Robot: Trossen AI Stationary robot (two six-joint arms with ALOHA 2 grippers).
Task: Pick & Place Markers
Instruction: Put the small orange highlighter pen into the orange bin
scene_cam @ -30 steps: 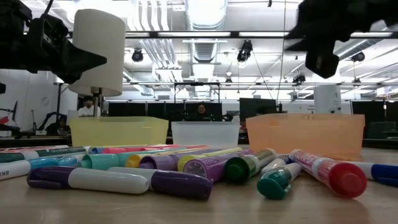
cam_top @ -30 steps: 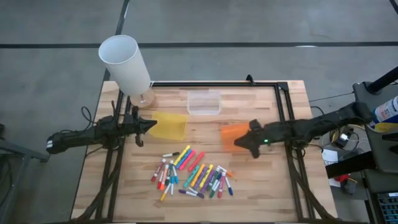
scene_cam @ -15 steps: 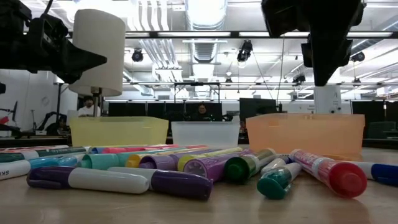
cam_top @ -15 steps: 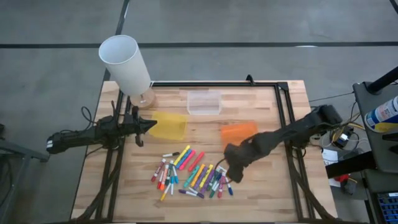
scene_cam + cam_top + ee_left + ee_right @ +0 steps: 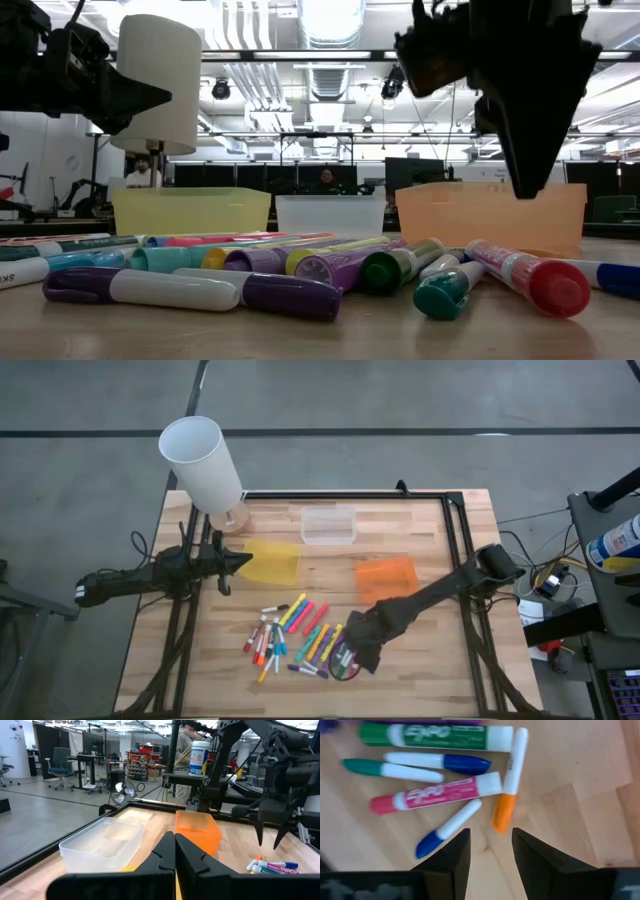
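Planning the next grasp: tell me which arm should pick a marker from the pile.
Right. The right gripper hangs open directly over the right end of the markers, with an orange-capped marker just ahead of its fingers. The left gripper is shut, off beside the yellow tray, away from the pile.

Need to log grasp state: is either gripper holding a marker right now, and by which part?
Nothing is held. The right gripper hangs open over the markers, fingers empty. The left gripper is shut on nothing, near the yellow tray.
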